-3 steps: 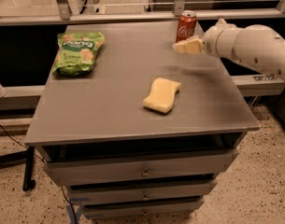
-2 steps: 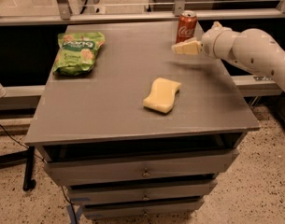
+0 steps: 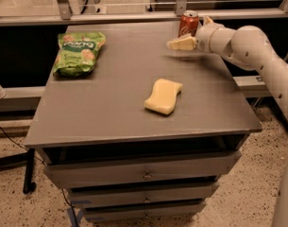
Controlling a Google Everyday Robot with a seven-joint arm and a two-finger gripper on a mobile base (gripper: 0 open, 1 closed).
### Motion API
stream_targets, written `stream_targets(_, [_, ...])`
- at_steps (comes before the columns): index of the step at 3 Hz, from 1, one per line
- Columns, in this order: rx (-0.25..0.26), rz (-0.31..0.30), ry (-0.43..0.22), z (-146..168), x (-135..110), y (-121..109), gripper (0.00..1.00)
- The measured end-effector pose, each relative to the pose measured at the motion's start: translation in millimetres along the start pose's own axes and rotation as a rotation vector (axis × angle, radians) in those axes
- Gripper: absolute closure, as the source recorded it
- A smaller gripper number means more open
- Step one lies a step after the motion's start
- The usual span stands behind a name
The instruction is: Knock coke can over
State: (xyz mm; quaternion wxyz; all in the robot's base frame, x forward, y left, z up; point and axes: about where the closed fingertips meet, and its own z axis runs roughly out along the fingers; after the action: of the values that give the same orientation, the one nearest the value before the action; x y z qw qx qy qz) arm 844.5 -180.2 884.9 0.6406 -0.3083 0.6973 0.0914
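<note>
The red coke can [image 3: 188,23] stands upright near the far right edge of the grey table top [image 3: 110,98]. My gripper [image 3: 182,44] is cream-coloured and sits just in front of the can, low over the table, close to the can's lower part. The white arm [image 3: 249,44] reaches in from the right. The can's base is hidden behind the gripper.
A green snack bag [image 3: 79,52] lies at the far left of the table. A yellow sponge [image 3: 163,96] lies in the middle right. The table has drawers [image 3: 143,174] below. A metal rail [image 3: 134,17] runs behind the table.
The gripper has shifted a little to the left and closer to the can. The can still stands upright. The bag and sponge have not moved.
</note>
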Motion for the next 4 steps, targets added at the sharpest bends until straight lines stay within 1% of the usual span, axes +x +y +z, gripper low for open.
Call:
stream_targets(1, [-0.067,-0.025,-0.04,18.1,-20.9,3.2,0.15])
stream_targets(2, [-0.122,-0.054,-0.043,24.5,-33.4,9.1,0.39])
stream_targets(3, [-0.149,-0.073,-0.028,21.4,-36.7,11.1,0.61])
stream_targets(4, [-0.2,-0.128,-0.04,8.0,-54.7,20.1,0.86])
